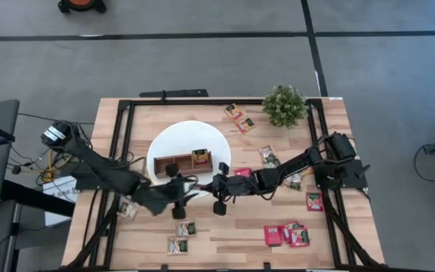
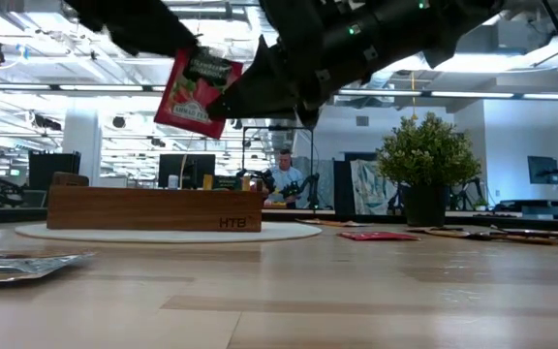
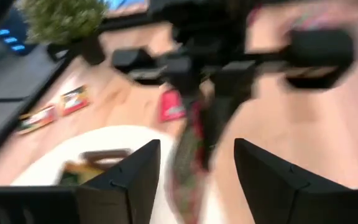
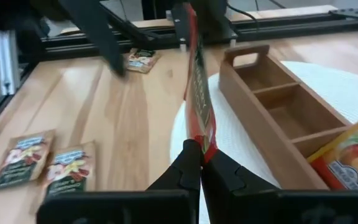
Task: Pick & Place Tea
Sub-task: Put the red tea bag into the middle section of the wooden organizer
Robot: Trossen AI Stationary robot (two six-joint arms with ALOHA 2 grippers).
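Here the right gripper (image 4: pixel 201 163) pinches a red sachet (image 4: pixel 197 93) beside the tray (image 4: pixel 278 112); the left gripper (image 3: pixel 194 168) gapes.

bare table front (image 1: pixel 232 245), tray (image 1: pixel 180 164) blocks white disc (image 1: pixel 202 136)

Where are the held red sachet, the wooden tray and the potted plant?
red sachet (image 2: pixel 198 92): low view, centre of its printed face.
wooden tray (image 2: pixel 153 208): low view, front wall.
potted plant (image 1: pixel 284 105): high view, foliage centre.

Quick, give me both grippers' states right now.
Left gripper: open, fingers on either side of the red tea sachet, not gripping.
Right gripper: shut on the red tea sachet.
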